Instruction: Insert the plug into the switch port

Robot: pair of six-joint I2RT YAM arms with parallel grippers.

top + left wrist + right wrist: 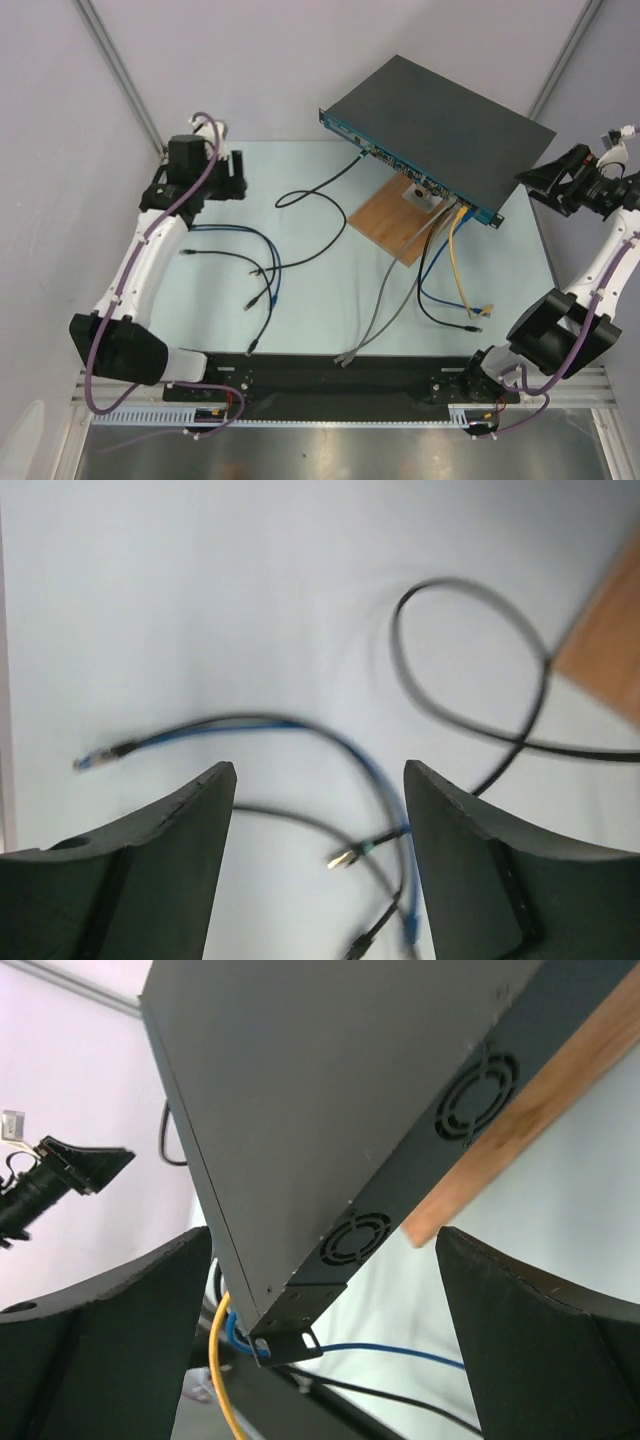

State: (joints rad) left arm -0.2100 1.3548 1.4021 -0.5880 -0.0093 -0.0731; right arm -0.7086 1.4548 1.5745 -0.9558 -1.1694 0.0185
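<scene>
left gripper (318,770) gapes empty, blue cable (230,723) ahead of it. right gripper (322,1235) stands open, the switch (330,1090) just ahead.

The switch (440,125), upper right in the overhead view, is smooth matt black sheet metal with a painted blue front. The board (385,222) beneath it is bare brown wood. The table (300,160) looks pale, matt and even. Loose cables (250,721) have smooth plastic sheaths. The left gripper (319,780) has dark matt plastic fingers. A brushed metal strip (350,450) gleams along the bottom edge.
</scene>
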